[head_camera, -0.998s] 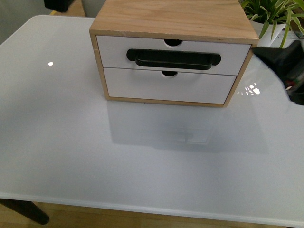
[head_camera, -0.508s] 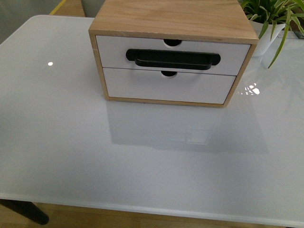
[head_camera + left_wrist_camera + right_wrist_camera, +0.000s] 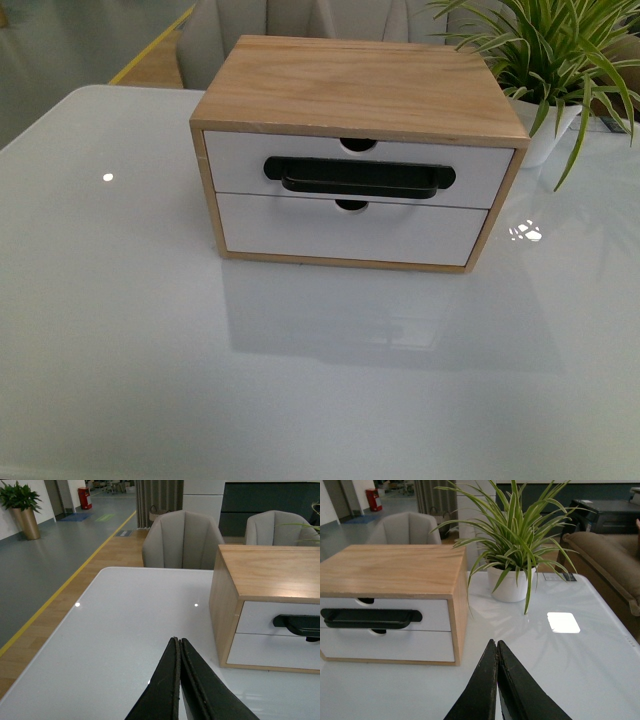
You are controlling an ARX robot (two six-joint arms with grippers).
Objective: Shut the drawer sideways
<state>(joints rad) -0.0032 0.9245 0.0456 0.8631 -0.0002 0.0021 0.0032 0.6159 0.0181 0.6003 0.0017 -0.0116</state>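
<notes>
The drawer (image 3: pixel 470 176) is the upper of two in a light-wood cabinet (image 3: pixel 360 85) on the white table (image 3: pixel 120 330). Its white front carries a long black bar handle (image 3: pixel 358 177) and sits flush with the cabinet frame. Neither gripper shows in the front view. My left gripper (image 3: pixel 177 641) is shut and empty above the table, off the cabinet's left side, with the drawer (image 3: pixel 257 616) ahead of it. My right gripper (image 3: pixel 494 642) is shut and empty off the cabinet's right side, near the drawer (image 3: pixel 434 613).
A handle-less white drawer (image 3: pixel 300 232) lies below the handled one. A spider plant in a white pot (image 3: pixel 543 140) stands at the cabinet's back right. Grey chairs (image 3: pixel 182 540) stand behind the table's far edge.
A dark arm at the right edge one second ago has left the front view. The front view has shifted, so the cabinet sits lower in it and more of the plant shows.
</notes>
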